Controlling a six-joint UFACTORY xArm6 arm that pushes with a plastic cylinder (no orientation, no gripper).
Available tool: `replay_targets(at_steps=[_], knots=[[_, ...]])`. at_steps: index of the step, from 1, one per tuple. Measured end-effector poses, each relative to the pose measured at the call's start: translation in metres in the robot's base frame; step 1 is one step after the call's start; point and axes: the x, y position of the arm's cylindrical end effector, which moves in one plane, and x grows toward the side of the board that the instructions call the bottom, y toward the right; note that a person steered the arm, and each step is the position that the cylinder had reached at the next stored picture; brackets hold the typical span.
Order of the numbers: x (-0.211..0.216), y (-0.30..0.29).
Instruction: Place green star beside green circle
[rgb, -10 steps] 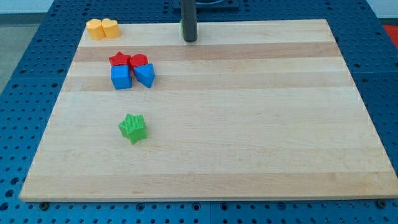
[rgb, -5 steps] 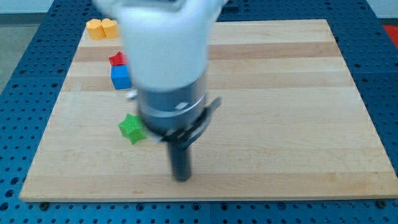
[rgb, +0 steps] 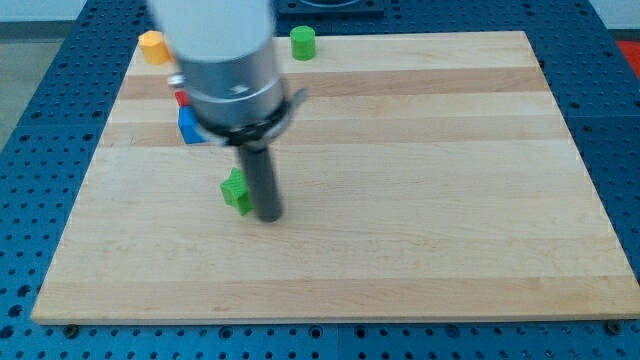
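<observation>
Starting from the view's left, an orange block (rgb: 151, 46) sits at the top-left corner of the wooden table (rgb: 420, 200), with slivers of a red block (rgb: 181, 97) and a blue block (rgb: 188, 126) showing below it, the rest hidden by the arm's body. Further right, the green star (rgb: 236, 191) lies left of the table's middle, partly covered by the dark rod. The tool here is that plain rod, with nothing to open or close and no hold on anything; its tip (rgb: 269, 216) rests on the table just at the star's right and lower side, touching it or very nearly so. Right again and far up, the green circle (rgb: 302, 42) stands at the table's top edge, well apart from the star. The step in hand appears to be the early push of the star toward the circle. Since the circle lies up and to the right, the next move probably calls for the tip to get beneath and left of the star, then drive it up-right.
</observation>
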Motion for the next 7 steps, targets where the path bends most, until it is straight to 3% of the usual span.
replay_targets(at_steps=[1, 2, 3, 4, 6, 7], knots=[[0.017, 0.003], [0.053, -0.047], [0.043, -0.097], [-0.002, -0.093], [-0.048, 0.068], [-0.043, 0.074]])
